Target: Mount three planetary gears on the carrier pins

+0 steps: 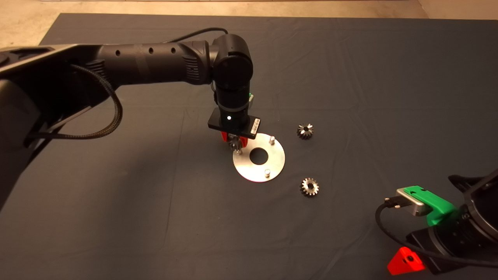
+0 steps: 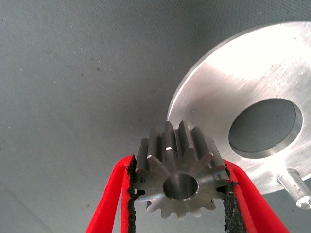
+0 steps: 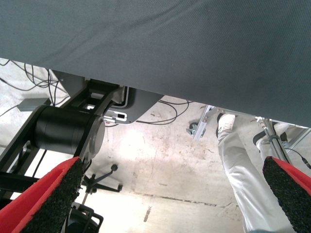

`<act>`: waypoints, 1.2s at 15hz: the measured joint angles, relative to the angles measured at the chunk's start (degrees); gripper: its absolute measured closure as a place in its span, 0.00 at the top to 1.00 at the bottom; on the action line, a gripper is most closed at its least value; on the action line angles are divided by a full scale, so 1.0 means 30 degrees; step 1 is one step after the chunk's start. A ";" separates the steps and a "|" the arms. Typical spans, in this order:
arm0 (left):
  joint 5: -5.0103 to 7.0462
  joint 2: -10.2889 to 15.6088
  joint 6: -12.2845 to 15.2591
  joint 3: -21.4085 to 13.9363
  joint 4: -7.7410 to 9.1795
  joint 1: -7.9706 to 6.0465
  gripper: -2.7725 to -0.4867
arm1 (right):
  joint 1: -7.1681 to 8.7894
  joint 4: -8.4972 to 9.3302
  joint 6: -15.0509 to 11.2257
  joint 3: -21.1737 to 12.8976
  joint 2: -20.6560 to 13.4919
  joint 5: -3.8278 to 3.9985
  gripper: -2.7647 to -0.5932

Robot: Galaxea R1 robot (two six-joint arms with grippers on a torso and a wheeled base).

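Observation:
My left gripper (image 1: 234, 143) is shut on one planetary gear (image 2: 180, 177), a small dark-steel toothed gear with a central bore. It holds the gear just above the left edge of the round silver carrier plate (image 1: 252, 172), over the left carrier pin (image 1: 238, 151). Two more pins (image 1: 272, 139) (image 1: 267, 172) stand bare on the plate. In the left wrist view the plate (image 2: 252, 82) with its large hole lies beyond the gear, with one pin (image 2: 296, 187) showing. Two other gears (image 1: 305, 131) (image 1: 309, 186) lie on the mat to the right of the plate.
My right gripper (image 1: 404, 264) is parked at the lower right edge of the mat, open and empty. Its wrist view (image 3: 172, 167) looks past the mat's edge at the floor, with cables, a black frame and a person's leg (image 3: 238, 170).

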State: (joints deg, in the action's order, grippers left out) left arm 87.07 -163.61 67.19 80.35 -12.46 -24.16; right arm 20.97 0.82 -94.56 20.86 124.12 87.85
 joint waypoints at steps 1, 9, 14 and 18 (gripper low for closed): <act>0.0000 0.0008 0.0075 -0.0085 0.0037 0.0000 0.17 | 0.0008 0.0000 0.0000 0.0000 0.0000 0.0000 0.99; 0.0000 -0.0022 0.0524 -0.0488 0.0167 0.0000 0.17 | 0.0008 0.0000 0.0000 0.0037 0.0008 0.0001 0.99; 0.0000 -0.0167 0.0618 -0.0571 0.0171 0.0004 0.17 | 0.0008 0.0000 0.0000 0.0037 0.0008 0.0008 0.99; 0.0000 -0.0179 0.0646 -0.0569 0.0175 0.0000 0.17 | 0.0008 0.0000 0.0000 0.0037 0.0008 0.0000 0.99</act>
State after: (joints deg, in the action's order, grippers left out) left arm 87.07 -164.15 69.13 78.64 -11.93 -24.16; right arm 20.99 0.82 -94.56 20.97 124.15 87.85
